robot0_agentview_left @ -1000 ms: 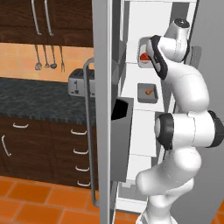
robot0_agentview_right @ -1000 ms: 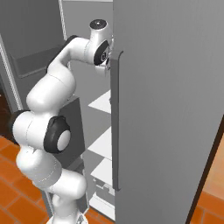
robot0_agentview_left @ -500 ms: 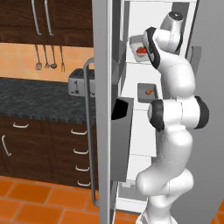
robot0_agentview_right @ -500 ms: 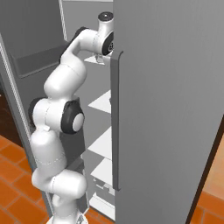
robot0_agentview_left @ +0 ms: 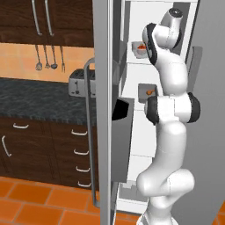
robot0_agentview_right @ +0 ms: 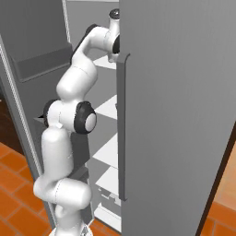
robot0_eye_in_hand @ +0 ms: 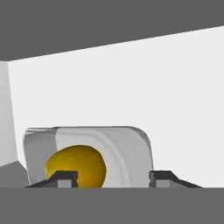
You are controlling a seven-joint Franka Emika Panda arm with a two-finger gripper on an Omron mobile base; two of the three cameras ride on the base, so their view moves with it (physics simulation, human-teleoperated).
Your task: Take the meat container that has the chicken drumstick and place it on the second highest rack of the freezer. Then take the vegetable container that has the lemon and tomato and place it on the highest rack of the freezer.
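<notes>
The freezer [robot0_agentview_left: 103,88] stands open, and my arm reaches up into its white interior. On the highest rack sits the light vegetable container [robot0_agentview_left: 139,47], with the red tomato [robot0_agentview_left: 141,47] showing in it. The hand view looks at this same vegetable container [robot0_eye_in_hand: 122,153] from close by, with the yellow lemon [robot0_eye_in_hand: 78,168] inside. My gripper [robot0_eye_in_hand: 113,178] is open, its fingertips [robot0_eye_in_hand: 65,177] spread at the tray's near edge and gripping nothing. One rack lower rests the grey meat container [robot0_agentview_left: 145,91] holding the chicken drumstick [robot0_agentview_left: 150,92].
The open freezer door [robot0_agentview_left: 105,145] with its dark door bin [robot0_agentview_left: 121,110] hangs close on the arm's left, and the other door [robot0_agentview_right: 175,115] is on the right. Lower white shelves [robot0_agentview_right: 108,108] are bare. A toaster [robot0_agentview_left: 80,83] sits on the dark counter beside the freezer.
The arm lifted the vegetable container up and deeper onto the highest rack. The jaws then spread apart and let go of it.
</notes>
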